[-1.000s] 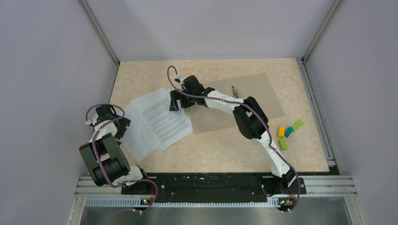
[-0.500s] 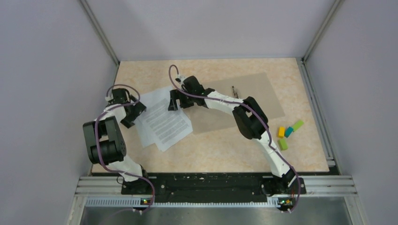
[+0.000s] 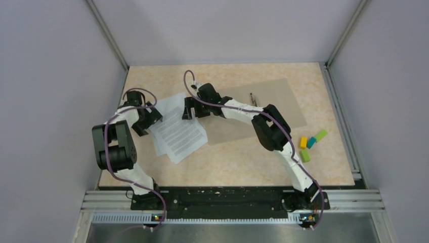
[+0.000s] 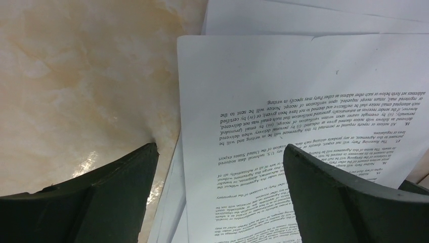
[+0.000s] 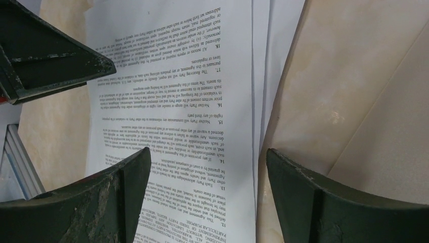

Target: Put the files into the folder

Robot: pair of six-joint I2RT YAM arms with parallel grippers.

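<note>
The left hand [image 3: 146, 117] is spread wide and holds nothing. In its wrist view the left hand [image 4: 220, 152] straddles the near edge of the papers [image 4: 303, 76]. One finger is over the bare bench [image 4: 76, 76] and the other is over the top printed sheet. Whether either fingertip touches the sheet cannot be told.

The right hand [image 3: 188, 109] is also wide open and empty, at the opposite side of the papers [image 3: 177, 134]. In its own view the right hand [image 5: 208, 154] has one finger over the printed page [image 5: 167, 91] and the other beyond the stack's edge, above the bench. The brown folder [image 5: 394, 152] lies flat just outside that finger.

From above, the folder [image 3: 273, 98] lies open behind the right hand, beside the fanned papers. Small coloured blocks [image 3: 309, 143] sit well apart from both hands, past the folder's far end.
</note>
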